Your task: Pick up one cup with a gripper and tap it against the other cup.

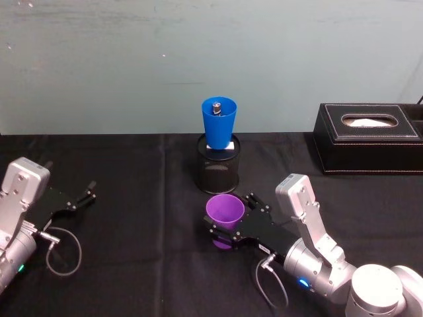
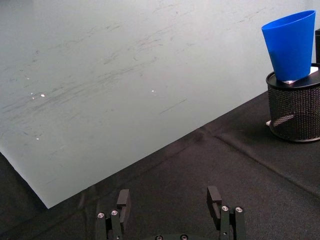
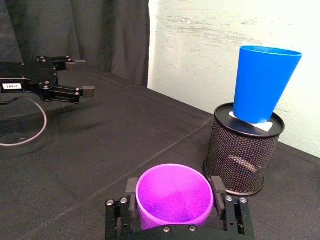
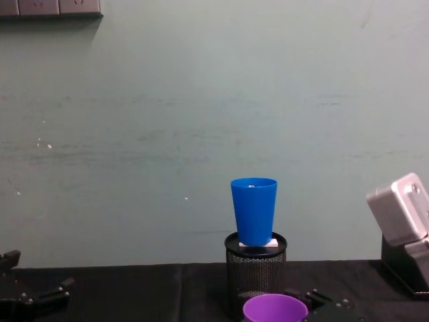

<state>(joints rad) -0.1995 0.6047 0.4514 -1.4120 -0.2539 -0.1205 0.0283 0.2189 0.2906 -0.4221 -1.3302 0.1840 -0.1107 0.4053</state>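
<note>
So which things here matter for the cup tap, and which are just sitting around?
Job:
- purple cup, between the jaws of the right gripper
- blue cup, standing on the pen holder
- black mesh pen holder, only as the blue cup's perch

Lying about:
- black tissue box, far right
- left gripper, open and parked above the black table cloth

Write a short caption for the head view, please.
Right gripper around purple cup; blue cup atop mesh holder.

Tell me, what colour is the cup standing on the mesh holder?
Bright blue. The cup shows best in the right wrist view, atop the black mesh holder.
</note>
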